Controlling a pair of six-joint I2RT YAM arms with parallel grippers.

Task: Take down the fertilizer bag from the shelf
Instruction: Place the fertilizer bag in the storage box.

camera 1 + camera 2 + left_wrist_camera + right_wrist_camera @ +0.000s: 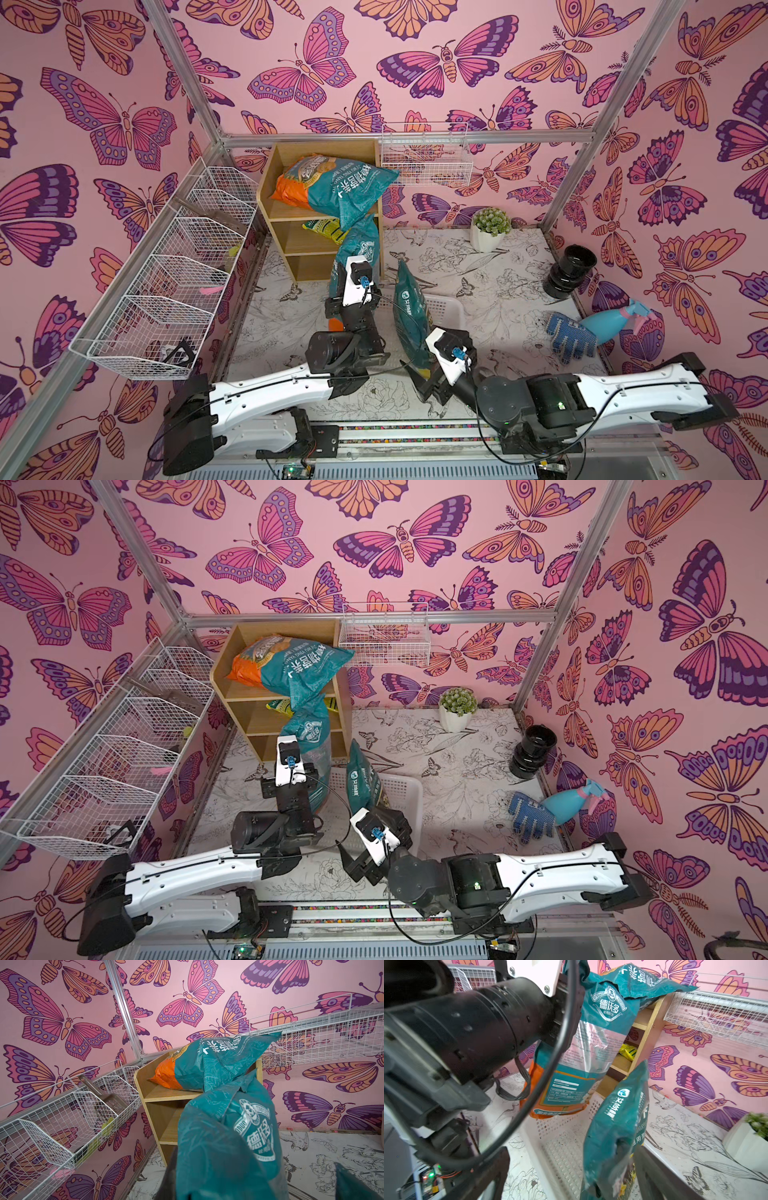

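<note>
The shelf (291, 243) stands far left, against the far wall. The first bag (332, 187) lies on its top tier, one corner overhanging the right side. A packet (322, 228) sits on the middle tier. Before the shelf, the second bag (361, 245) hangs from my left gripper (353, 286), its top touching the first. Right of it, the third bag (409, 307) stands in the crate (451, 309) at centre, between the jaws of my right gripper (573, 1153).

Wire baskets (166, 291) line the left wall. Another basket (428, 162) hangs on the far wall, right of the shelf. The plant (490, 228) is far, right of centre. The pots (571, 270) are at the right edge. The glove (571, 336) and sprayer (611, 326) lie nearer, side by side.
</note>
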